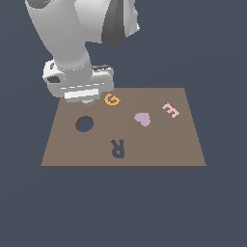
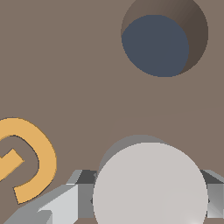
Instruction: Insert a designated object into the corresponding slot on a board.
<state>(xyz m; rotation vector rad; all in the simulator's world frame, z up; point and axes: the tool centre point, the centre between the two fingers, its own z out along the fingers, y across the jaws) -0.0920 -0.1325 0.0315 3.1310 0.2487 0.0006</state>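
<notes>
Dark slate-blue tabletop (image 1: 123, 207) is seen beneath a flat brown board (image 1: 159, 144). An off-white cylinder peg (image 2: 151, 186) is pinched between the grey fingers (image 2: 57, 205), held over the board's far corner on the exterior view's left, just beside an orange letter G (image 1: 112, 99). A dark round hole (image 1: 84, 124) is cut nearby, apart from the peg. A lilac heart (image 1: 142, 118), a pink E (image 1: 170, 110) and a dark blue R (image 1: 117, 147) can be read elsewhere.

Brown board (image 1: 159, 154) bears orange G (image 1: 112, 100), lilac heart (image 1: 142, 118), pink E (image 1: 170, 110), dark-blue R (image 1: 117, 148); peg (image 2: 151, 188) off-white.
</notes>
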